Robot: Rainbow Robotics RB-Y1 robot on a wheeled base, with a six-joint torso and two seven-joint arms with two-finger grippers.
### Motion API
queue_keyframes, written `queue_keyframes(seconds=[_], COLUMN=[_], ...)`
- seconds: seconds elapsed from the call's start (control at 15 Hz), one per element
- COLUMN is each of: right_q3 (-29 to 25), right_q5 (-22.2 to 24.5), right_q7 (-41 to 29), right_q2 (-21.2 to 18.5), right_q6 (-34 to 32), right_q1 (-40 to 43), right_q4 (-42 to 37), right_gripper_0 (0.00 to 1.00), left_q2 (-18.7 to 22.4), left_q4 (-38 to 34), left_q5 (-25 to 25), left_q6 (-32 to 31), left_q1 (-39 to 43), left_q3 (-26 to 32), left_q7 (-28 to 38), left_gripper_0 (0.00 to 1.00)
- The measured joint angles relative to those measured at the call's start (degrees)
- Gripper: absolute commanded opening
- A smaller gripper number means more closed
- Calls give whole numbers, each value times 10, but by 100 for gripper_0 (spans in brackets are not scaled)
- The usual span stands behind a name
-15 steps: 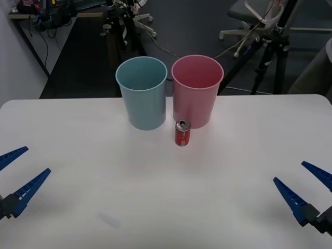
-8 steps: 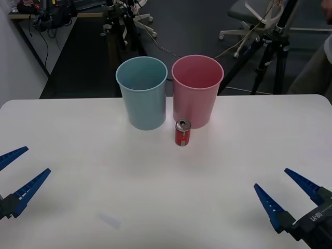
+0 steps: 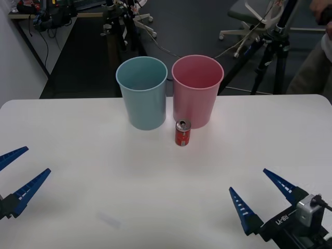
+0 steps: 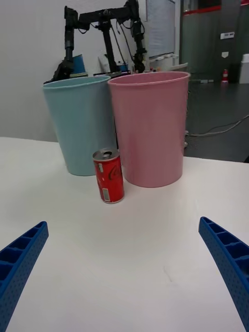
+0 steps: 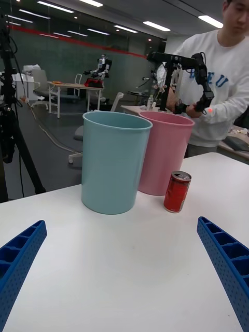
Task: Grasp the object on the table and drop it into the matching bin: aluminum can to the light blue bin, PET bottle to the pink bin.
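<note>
A small red aluminum can [image 3: 182,133] with a silver top stands upright on the white table [image 3: 104,171], just in front of the gap between the two bins and closer to the pink bin [image 3: 196,91]. The light blue bin [image 3: 142,92] stands to the pink bin's left. My right gripper [image 3: 262,194] is open over the table's near right part, pointing toward the can, which stands well ahead of it [image 4: 108,175]. My left gripper [image 3: 18,170] hangs open at the near left edge, far from the can [image 5: 177,191].
Both bins stand side by side near the table's far edge. Tripod legs [image 3: 272,52] and an office chair [image 3: 254,18] stand on the dark floor behind the table. Bare tabletop lies between both grippers and the can.
My right gripper has moved left over the table, toward the can. The left arm, the can and the bins have stayed put.
</note>
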Motion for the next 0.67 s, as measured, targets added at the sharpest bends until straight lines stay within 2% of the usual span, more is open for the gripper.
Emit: queue_keyframes(seconds=[0.2, 0.67], right_q3=[30, 55], right_q5=[8, 56], right_q7=[24, 43], right_q2=[6, 47], right_q6=[9, 4], right_q1=[-22, -121], right_q4=[24, 124], right_gripper_0=[100, 100], left_q2=[0, 0], left_q4=[0, 0], left_q5=[0, 0], left_q6=[0, 0], left_q1=[0, 0], left_q3=[0, 0], left_q7=[0, 0], left_gripper_0=[100, 100])
